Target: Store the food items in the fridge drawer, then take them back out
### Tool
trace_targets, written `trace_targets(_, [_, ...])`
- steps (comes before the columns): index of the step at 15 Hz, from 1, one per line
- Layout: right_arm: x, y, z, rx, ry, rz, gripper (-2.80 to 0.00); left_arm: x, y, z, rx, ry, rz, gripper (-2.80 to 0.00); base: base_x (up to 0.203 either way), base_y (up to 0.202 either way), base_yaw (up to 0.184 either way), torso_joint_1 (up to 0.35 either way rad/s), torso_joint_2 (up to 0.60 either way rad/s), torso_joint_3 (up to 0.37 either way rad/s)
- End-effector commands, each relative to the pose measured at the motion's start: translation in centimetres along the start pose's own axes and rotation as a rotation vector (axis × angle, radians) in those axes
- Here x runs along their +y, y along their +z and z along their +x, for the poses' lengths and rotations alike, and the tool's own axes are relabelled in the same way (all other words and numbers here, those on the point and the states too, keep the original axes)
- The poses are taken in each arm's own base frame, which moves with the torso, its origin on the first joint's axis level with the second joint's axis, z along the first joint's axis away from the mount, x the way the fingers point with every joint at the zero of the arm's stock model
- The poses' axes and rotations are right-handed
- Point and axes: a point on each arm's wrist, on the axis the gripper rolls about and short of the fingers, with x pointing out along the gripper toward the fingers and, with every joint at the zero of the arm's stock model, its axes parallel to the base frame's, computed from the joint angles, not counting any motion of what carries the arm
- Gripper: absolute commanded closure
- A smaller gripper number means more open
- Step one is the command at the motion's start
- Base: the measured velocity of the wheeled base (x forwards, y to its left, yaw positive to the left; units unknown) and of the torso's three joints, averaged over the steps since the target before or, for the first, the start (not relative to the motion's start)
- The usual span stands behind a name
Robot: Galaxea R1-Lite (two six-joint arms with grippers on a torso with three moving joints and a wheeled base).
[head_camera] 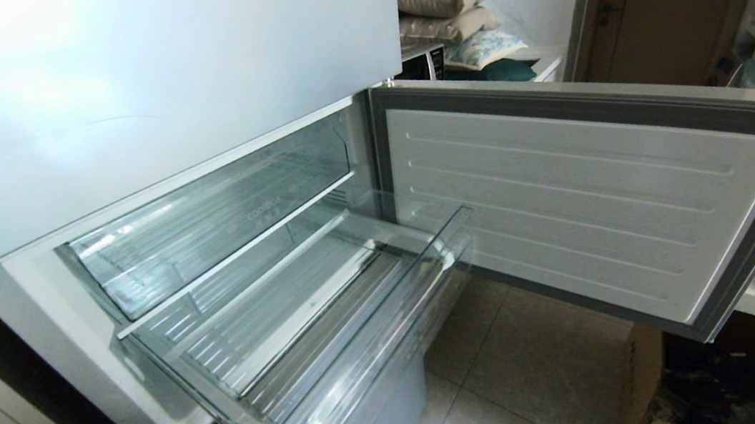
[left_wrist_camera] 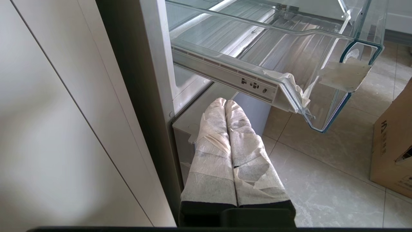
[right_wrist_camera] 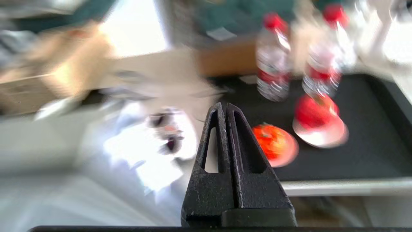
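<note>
fridge drawer (head_camera: 306,336) pulled out, nothing in it; fruit (right_wrist_camera: 272,145) sits on black tray (right_wrist_camera: 370,151) beside bottles (right_wrist_camera: 273,74). right gripper (right_wrist_camera: 225,108) clenched, holding nothing, short of fruit; left gripper (left_wrist_camera: 225,103) clenched, parked. Storing not begun

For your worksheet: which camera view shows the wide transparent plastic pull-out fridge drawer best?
The head view: the wide transparent plastic fridge drawer shows whole, pulled out, nothing in it. The left wrist view shows only one corner; the right wrist view shows none.

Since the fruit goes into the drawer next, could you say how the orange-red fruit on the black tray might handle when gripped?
The orange-red fruit looks round, so it may roll if nudged. Its skin seems smooth, probably slippery. It sits on a small dish, which might shift.
</note>
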Motion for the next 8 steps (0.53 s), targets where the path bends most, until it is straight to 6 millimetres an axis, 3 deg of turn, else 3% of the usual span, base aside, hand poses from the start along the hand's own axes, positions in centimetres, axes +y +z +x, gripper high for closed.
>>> trace_targets(1, [2.4, -0.1, -8.6, -0.151, 0.161, -0.05, 0.0, 0.0, 0.0, 0.0, 0.001, 0.001, 0.0, 0.0, 0.0, 0.0, 0.0, 0.0, 0.0, 0.0])
trace_targets(3, [3.1, -3.5, -11.8, -0.082, 0.395, -0.123, 0.0, 0.0, 0.0, 0.0, 0.001, 0.001, 0.0, 0.0, 0.0, 0.0, 0.0, 0.0, 0.0, 0.0])
trace_targets(4, [3.1, -5.2, -12.2, -0.016, 0.487, -0.164, 0.0, 0.0, 0.0, 0.0, 0.0, 0.001, 0.0, 0.0, 0.0, 0.0, 0.0, 0.0, 0.0, 0.0])
trace_targets(6, [4.0, -8.0, -11.1, 0.154, 0.621, -0.225, 0.0, 0.0, 0.0, 0.0, 0.001, 0.001, 0.0, 0.0, 0.0, 0.0, 0.0, 0.0, 0.0, 0.0])
trace_targets(8, [6.1, -10.4, -7.8, 0.356, 0.644, -0.248, 0.0, 0.0, 0.0, 0.0, 0.001, 0.001, 0.0, 0.0, 0.0, 0.0, 0.0, 0.0, 0.0, 0.0])
